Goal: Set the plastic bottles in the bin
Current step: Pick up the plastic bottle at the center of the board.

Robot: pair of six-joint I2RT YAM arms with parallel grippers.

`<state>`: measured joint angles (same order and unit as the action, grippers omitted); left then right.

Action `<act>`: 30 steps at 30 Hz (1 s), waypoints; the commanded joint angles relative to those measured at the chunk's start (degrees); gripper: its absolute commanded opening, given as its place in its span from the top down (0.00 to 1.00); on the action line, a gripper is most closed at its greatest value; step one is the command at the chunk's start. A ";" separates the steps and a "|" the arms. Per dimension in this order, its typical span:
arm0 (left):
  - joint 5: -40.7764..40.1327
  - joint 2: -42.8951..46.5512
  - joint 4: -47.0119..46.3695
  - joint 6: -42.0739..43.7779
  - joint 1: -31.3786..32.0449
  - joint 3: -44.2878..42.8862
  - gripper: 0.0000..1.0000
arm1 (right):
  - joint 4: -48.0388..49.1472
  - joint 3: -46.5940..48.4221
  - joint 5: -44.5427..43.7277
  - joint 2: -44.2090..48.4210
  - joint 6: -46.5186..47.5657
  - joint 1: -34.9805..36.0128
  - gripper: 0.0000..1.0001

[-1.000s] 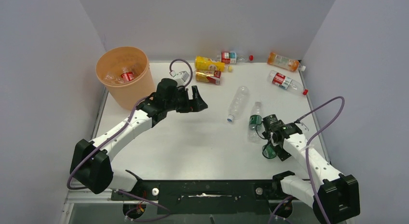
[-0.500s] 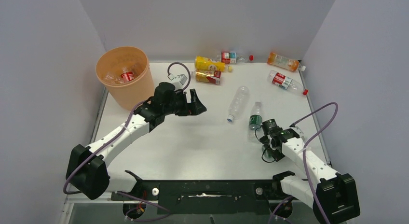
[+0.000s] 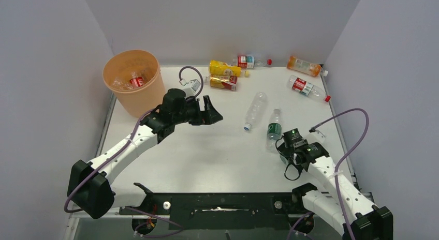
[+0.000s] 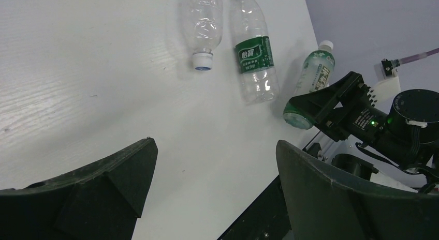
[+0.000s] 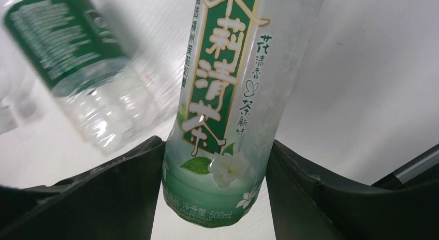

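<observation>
My right gripper is shut on the base end of a pale green tea bottle, which lies low over the table by its near right edge. The left wrist view shows that bottle in the right gripper. Beside it lie a clear green-labelled bottle and a clear bottle with a blue cap. My left gripper hangs open and empty over mid-table, right of the peach bin. The bin holds a red-labelled bottle.
Along the back edge lie several more bottles: a yellow one, a red-and-yellow one, a red-and-blue labelled one, an orange one and a red-labelled one. Grey walls close in three sides.
The right gripper has closed on the pale green tea bottle and its arm has shifted slightly. The left arm has drifted a little, still open.
</observation>
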<state>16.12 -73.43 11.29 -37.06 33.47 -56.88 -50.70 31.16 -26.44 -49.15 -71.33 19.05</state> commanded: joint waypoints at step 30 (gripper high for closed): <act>13.44 -4.76 -26.74 -13.86 -0.19 -2.84 0.14 | 16.94 19.04 5.08 0.03 32.47 26.24 0.60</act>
<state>28.99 -79.64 -7.22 -48.84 33.54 -60.14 -40.97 50.24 -25.96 -51.77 -43.35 44.40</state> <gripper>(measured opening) 0.863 0.644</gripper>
